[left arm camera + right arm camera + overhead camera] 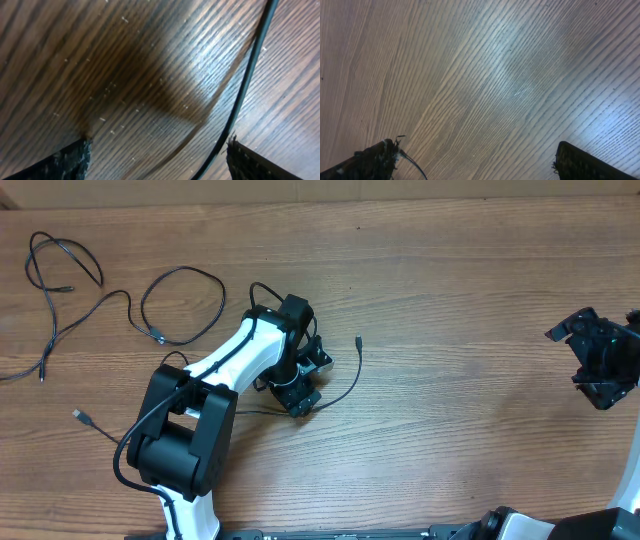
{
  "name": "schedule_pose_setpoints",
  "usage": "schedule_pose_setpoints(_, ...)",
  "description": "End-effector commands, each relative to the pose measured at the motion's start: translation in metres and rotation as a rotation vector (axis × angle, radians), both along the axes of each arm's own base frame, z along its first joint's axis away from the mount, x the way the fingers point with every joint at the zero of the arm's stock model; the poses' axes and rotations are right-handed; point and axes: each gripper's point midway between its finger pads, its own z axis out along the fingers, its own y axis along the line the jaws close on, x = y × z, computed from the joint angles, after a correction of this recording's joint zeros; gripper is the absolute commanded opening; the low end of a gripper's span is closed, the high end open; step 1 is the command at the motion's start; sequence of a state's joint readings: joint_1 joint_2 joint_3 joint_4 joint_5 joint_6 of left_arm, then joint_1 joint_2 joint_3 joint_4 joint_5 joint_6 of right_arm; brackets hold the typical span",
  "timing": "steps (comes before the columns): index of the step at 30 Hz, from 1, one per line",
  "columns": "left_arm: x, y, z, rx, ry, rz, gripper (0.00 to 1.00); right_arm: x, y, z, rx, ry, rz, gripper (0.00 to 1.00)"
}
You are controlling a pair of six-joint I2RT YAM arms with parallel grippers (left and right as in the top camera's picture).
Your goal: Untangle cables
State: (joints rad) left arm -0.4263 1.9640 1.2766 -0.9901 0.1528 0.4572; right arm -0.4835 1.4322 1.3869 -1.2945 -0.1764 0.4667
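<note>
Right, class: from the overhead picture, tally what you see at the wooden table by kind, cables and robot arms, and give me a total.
Black cables: 3 (the two on the left lie close together, so this count is approximate)
Robot arms: 2
Total: 5

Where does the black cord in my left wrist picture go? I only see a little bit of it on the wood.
Observer: From overhead, that cable curves away from the left tool and ends in a small plug lying free on the table.
Operator: Are there more cords?
Observer: Yes. More cables lie in loose loops near the table's far left corner, apart from yours.
Operator: What's the other arm doing?
Observer: The right tool hangs open at the far right side, over plain wood.
</note>
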Motion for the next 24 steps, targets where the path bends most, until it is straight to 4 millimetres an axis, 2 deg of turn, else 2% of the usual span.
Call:
schedule_pose_setpoints(1,-0.012,-0.005,-0.013,-0.010,0.051,-0.058,0.85,0.002,-0.001,0.009,-0.016,-0.030,0.000,1.00)
schedule_pose_setpoints(6,-0.016,-0.012,-0.013,-0.021,0.053,-0.101,0.68,0.002,-0.001,0.009,-0.016,-0.030,0.000,1.00)
schedule_pose_setpoints(9,-0.022,-0.018,-0.013,-0.015,0.060,-0.125,0.68,0.002,-0.001,0.009,-0.016,-0.030,0.000,1.00)
schedule_pose_setpoints(11,-0.026,-0.022,-0.014,-0.010,0.059,-0.144,0.72,0.002,-0.001,0.009,-0.016,-0.030,0.000,1.00)
schedule_pose_setpoints(14,-0.024,-0.024,-0.016,0.017,0.030,-0.164,0.73,0.002,-0.001,0.009,-0.016,-0.030,0.000,1.00)
schedule_pose_setpoints(16,-0.021,-0.022,-0.018,0.040,0.008,-0.166,0.69,0.002,-0.001,0.009,-0.016,-0.030,0.000,1.00)
schedule_pose_setpoints(22,-0.020,-0.023,-0.023,0.039,-0.001,-0.119,0.42,0.002,-0.001,0.009,-0.016,-0.030,0.001,1.00)
schedule_pose_setpoints(24,-0.023,-0.023,-0.029,0.043,-0.003,-0.091,0.40,0.002,-0.001,0.009,-0.016,-0.030,0.000,1.00)
